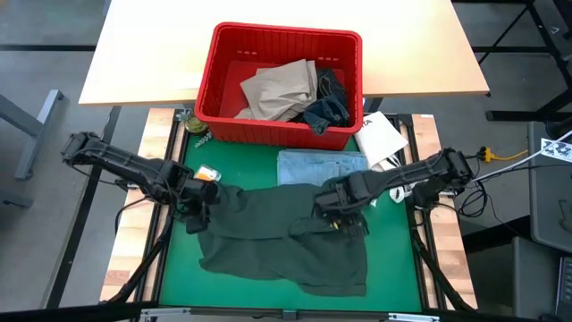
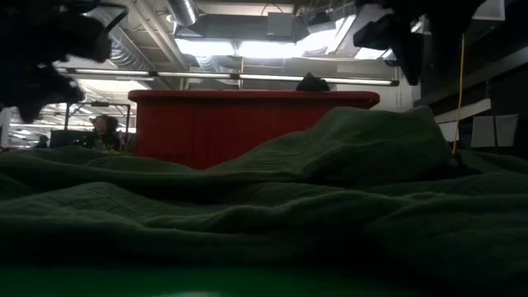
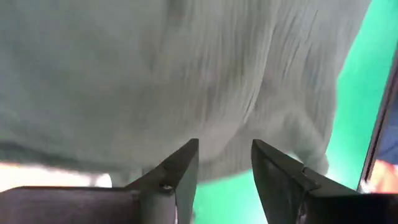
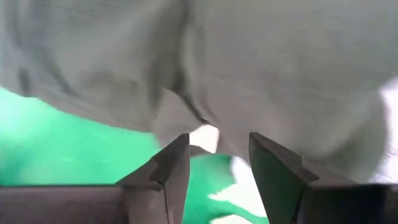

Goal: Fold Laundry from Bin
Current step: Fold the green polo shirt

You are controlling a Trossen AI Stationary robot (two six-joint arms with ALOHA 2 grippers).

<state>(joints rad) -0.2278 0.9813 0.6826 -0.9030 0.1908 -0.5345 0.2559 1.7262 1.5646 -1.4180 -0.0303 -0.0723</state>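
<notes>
A dark green garment [image 1: 286,240] lies spread and rumpled on the green mat [image 1: 179,268]; in the low view it fills the foreground [image 2: 330,173]. My left gripper [image 1: 198,204] stands open over its far left corner [image 3: 205,93], with nothing between the fingers. My right gripper [image 1: 335,211] points down, open, over the garment's far right part [image 4: 249,74], also with nothing between the fingers. A folded light blue garment [image 1: 317,165] lies flat just beyond. The red bin [image 1: 214,89] at the far side holds tan trousers [image 1: 279,89] and dark blue jeans [image 1: 329,103].
A white packet [image 1: 380,139] lies at the bin's right corner, partly beside the light blue garment. A pale table top [image 1: 143,54] runs under and behind the bin. Wooden slats [image 1: 134,250] edge the mat on both sides. Bare mat shows along the near left.
</notes>
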